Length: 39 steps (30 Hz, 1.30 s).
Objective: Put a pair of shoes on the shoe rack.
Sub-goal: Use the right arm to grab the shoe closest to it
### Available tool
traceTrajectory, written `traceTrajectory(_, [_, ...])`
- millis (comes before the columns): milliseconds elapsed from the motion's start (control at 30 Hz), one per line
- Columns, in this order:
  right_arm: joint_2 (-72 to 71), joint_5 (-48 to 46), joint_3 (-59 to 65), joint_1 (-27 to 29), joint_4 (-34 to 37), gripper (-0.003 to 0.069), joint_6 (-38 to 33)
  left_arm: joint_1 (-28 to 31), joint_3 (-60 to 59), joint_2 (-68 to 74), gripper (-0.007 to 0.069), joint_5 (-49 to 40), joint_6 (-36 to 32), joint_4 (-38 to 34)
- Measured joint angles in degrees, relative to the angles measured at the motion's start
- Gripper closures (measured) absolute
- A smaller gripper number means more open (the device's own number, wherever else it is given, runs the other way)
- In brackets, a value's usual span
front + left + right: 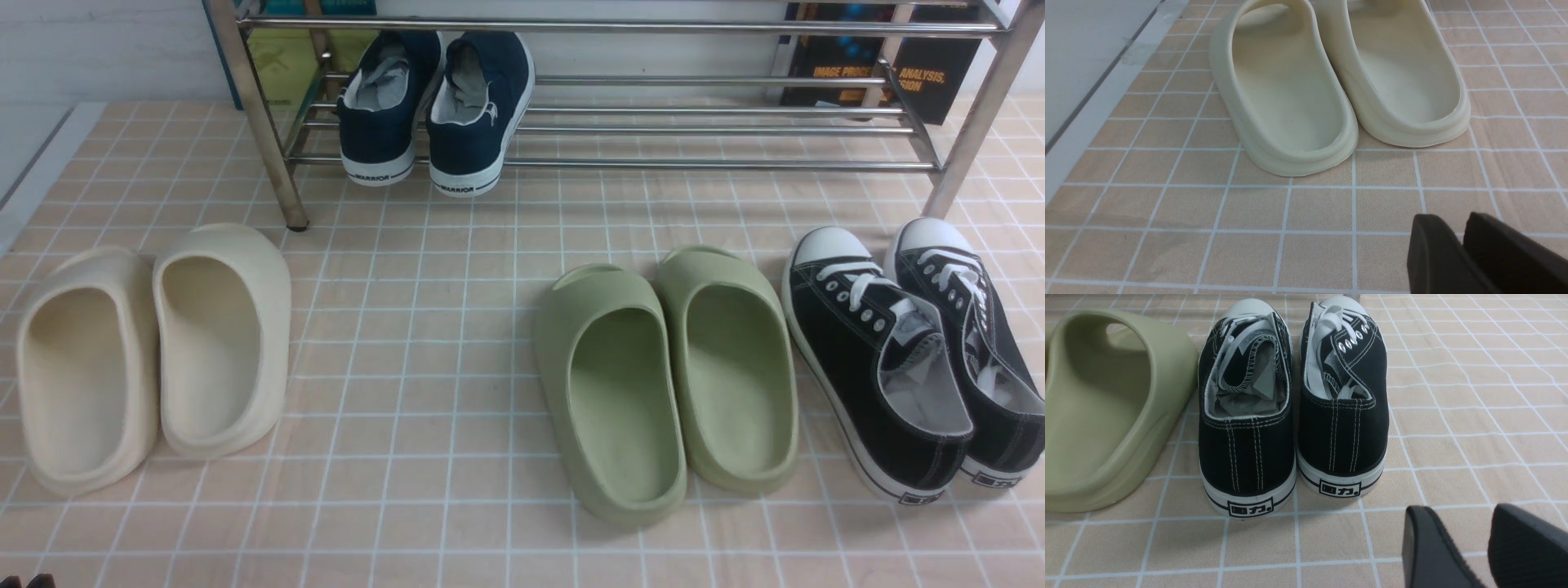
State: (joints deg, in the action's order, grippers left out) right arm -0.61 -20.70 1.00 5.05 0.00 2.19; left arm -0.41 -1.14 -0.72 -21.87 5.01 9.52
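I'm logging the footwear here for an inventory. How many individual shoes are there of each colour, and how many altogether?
Black canvas sneakers: 2
Navy sneakers: 2
Green slippers: 2
Cream slippers: 2
Total: 8

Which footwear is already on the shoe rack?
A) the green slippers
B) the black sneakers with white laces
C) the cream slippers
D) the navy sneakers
D: the navy sneakers rest side by side on the lower bars of the shoe rack, heels toward the camera.
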Motion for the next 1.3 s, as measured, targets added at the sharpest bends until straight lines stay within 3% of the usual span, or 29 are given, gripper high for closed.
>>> traceTrajectory(867, [0.00, -0.05, 0.00, 0.00, -2.93, 0.0419, 0.20, 0.00, 0.00, 0.00, 0.0481, 0.00, 0.00, 0.01])
traceTrajectory(1200, [0.00, -0.05, 0.00, 0.00, 8.64, 0.0419, 0.24, 0.00, 0.00, 0.00, 0.0478, 0.00, 0.00, 0.06])
traceTrajectory(1300, [0.00, -0.43, 0.00, 0.00, 18.08, 0.0419, 2.43, 0.00, 0.00, 0.00, 0.0476, 0.00, 0.00, 0.11])
